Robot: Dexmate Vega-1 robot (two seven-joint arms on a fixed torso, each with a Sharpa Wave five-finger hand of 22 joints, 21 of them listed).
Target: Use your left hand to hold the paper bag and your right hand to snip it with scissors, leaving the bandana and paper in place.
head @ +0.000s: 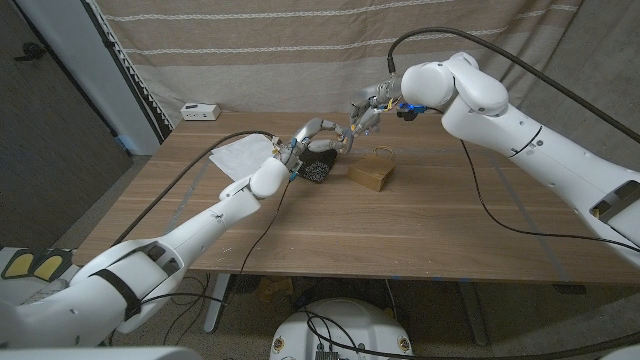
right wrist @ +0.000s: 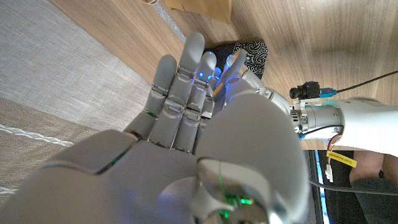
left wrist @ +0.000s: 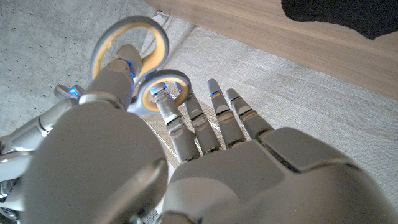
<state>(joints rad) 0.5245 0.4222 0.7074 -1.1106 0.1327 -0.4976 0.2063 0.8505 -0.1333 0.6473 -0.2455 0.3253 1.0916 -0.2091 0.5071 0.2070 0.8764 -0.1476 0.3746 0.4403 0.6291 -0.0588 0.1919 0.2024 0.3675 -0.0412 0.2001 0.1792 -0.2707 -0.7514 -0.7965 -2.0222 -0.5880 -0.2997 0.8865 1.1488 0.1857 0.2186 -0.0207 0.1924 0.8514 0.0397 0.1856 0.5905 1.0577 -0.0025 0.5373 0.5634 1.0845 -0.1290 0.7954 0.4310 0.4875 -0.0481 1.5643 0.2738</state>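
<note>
wooden table [head: 420, 225] | no legible writing | left hand [head: 318, 135] spread | right hand [head: 368, 108] holds scissors [left wrist: 134, 68]

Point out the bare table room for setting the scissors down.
Bare wood: the wide near half in front of the paper bag, and the stretch right of it. Crowded: the far left, where bandana, paper and both hands meet.

On the table [head: 420, 220], the paper bag [head: 371, 173] sits centrally. The bandana [head: 320, 166] lies just beside it at nine o'clock, the paper [head: 238, 156] farther at nine o'clock. A small box [head: 199, 111] sits at ten o'clock, near the far edge.
</note>
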